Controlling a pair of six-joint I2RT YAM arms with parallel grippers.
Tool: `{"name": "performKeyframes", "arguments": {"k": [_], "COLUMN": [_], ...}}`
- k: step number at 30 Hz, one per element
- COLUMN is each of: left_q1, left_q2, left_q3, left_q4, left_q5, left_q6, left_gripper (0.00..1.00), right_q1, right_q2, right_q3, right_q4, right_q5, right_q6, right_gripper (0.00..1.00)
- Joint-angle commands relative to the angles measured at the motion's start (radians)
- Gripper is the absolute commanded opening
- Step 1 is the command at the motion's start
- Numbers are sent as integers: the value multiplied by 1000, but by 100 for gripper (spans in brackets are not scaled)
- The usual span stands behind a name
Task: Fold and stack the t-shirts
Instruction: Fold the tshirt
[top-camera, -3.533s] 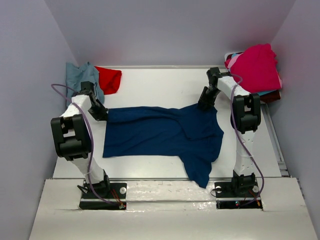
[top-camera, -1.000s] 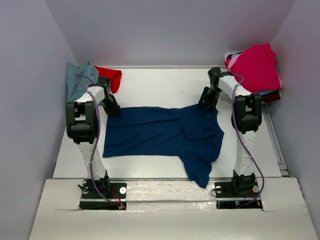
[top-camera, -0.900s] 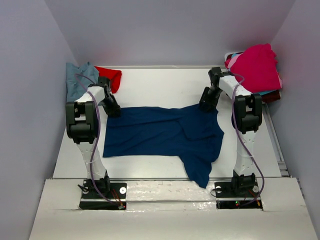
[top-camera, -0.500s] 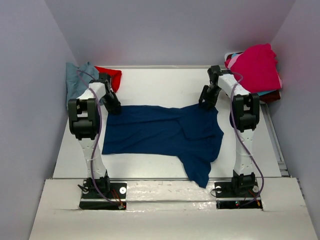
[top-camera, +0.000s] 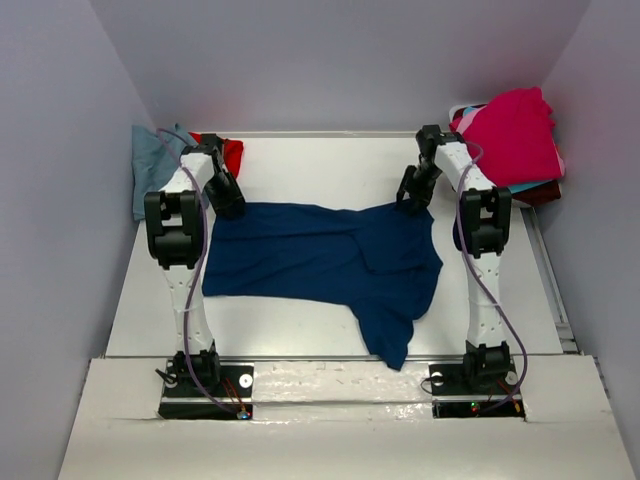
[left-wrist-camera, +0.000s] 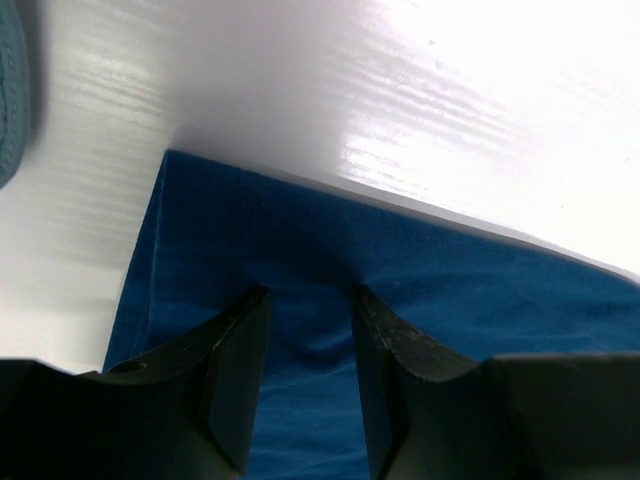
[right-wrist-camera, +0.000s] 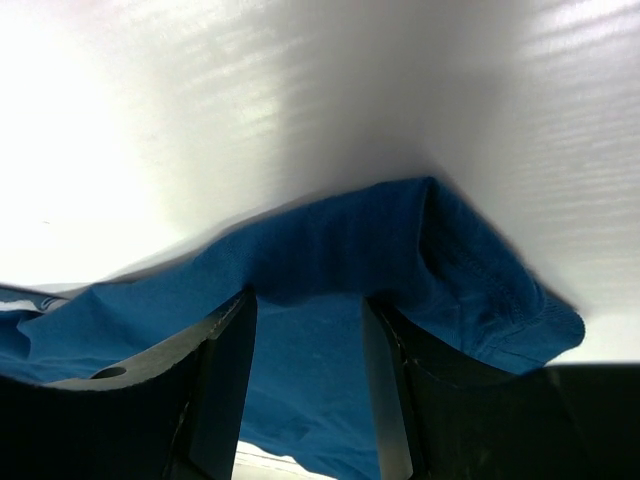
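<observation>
Navy t-shirt (top-camera: 320, 255) in the middle of the white counter (top-camera: 320, 165): lies spread out sideways, wrinkled across the middle, with one flap trailing toward the near edge, near the right arm's base. Left end effector (top-camera: 226, 200) at the shirt's far left corner: points down onto the cloth, with black fingers (left-wrist-camera: 235, 370) parted and a clear gap between them. Seen from the left wrist, rests its tips against the blue cloth just inside the far edge, with the cloth puckered in the gap and bare counter beyond. Not pinched shut on anything. Right end effector (top-camera: 413, 195) at the shirt's far right corner: likewise stands parted, tips down on the cloth. Seen from the right wrist, straddles a raised hump of blue cloth, with a stitched hem curling just to the right of the fingers. Does not clamp the cloth here either. Blue-grey t-shirt (top-camera: 150, 165) crumpled in the far left corner against the wall, well apart from the navy one. Red t-shirt (top-camera: 232, 152) just beside it, partly hidden behind the left arm. Magenta t-shirt (top-camera: 515, 135) heaped on top of a pile at the far right, with slivers of turquoise and dark red cloth showing beneath it.
</observation>
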Motion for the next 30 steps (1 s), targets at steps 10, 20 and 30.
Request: {"name": "performKeyframes", "arguments": {"k": [10,20,30], "left_q1": [2,-7,-7], "left_q2": [116,94,-48], "left_q3": [144,176,84], "left_q4": [68,189,436], "left_q5": [-40,-31,-27], "left_q6": [32,40,42], "left_gripper": [63,65,67], "right_q1": [-58,-67,-76], "right_q2": [133,95,14], "right_q3": [180,198,194], "right_q4": [87,232,331], "right_q5": [-80,-111,-120], "right_q6": [-17,-24,-41], "right_gripper": [52,57,63]}}
